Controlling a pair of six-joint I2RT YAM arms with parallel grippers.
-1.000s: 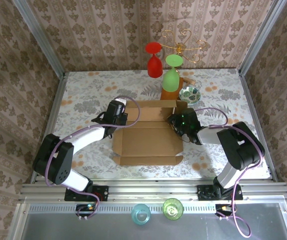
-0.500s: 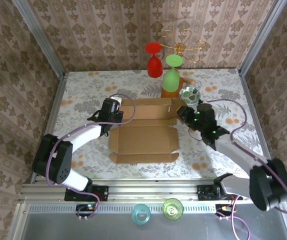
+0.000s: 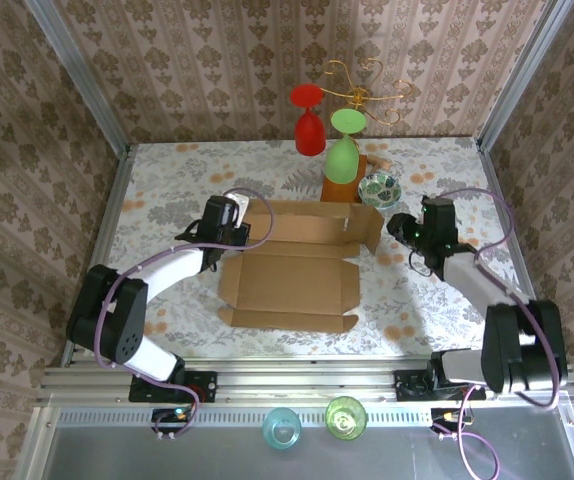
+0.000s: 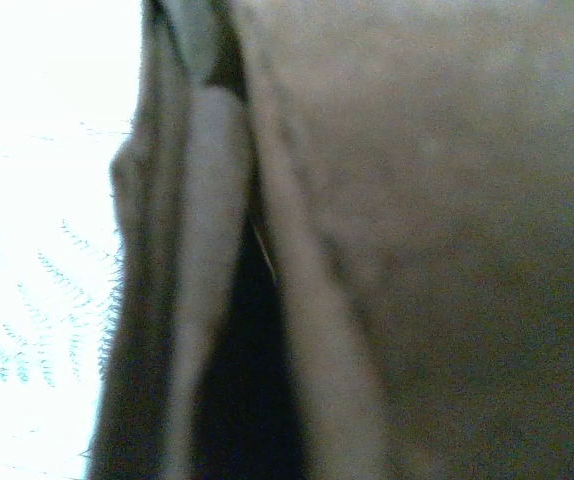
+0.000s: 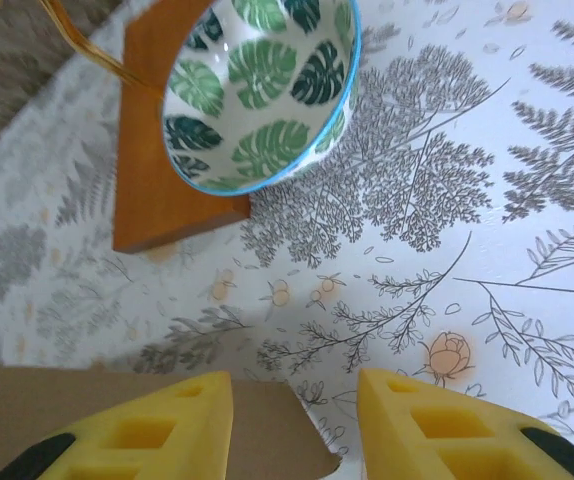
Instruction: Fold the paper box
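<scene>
The paper box (image 3: 292, 280) lies opened out in the middle of the table, its back wall and right flap standing up. My left gripper (image 3: 237, 228) is pressed against the box's back left corner. In the left wrist view, blurred cardboard (image 4: 447, 250) sits so close that no fingers show. My right gripper (image 3: 401, 227) hovers just right of the raised right flap. In the right wrist view it (image 5: 294, 395) is open, and a corner of the box (image 5: 87, 400) lies under its left yellow finger (image 5: 157, 430).
A leaf-patterned bowl (image 3: 378, 187) rests against the wooden stand base (image 3: 339, 188), right behind the box's back right corner. Red (image 3: 309, 130) and green (image 3: 342, 155) glasses hang from the gold stand. Two glasses (image 3: 281, 427) sit on the front rail.
My right gripper pulled out of the box's right side and swung right and back. The right flap now stands up. The left gripper has hardly moved.
</scene>
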